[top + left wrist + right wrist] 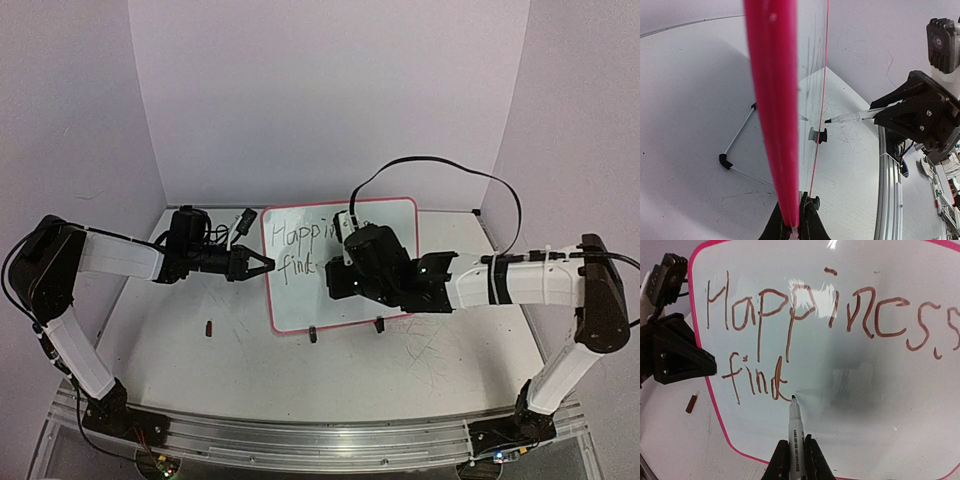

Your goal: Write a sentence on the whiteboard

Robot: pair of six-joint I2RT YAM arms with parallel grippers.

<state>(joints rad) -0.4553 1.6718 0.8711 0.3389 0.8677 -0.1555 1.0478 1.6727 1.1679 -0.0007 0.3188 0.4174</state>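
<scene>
The whiteboard (300, 305) stands tilted at the table's middle, glossy white inside a thin pink frame (772, 100). My left gripper (262, 265) is shut on its left edge, and the left wrist view shows the frame pinched between the jaws of that gripper (794, 227). My right gripper (796, 447) is shut on a white marker (796, 430). Its black tip hovers close to the whiteboard (865, 405) just right of the "d". The sentence (790, 315) reads "Happiness" over "find" in dark reddish-brown strokes. From above, the right gripper (335, 275) hides part of the sentence (300, 245).
A small red-brown marker cap (209, 327) lies on the scuffed tabletop left of the board. Two black clip feet (312, 335) (378, 324) hold the board's lower edge. Wire stand legs (737, 132) sit behind it. A metal rail (300, 430) runs along the near edge.
</scene>
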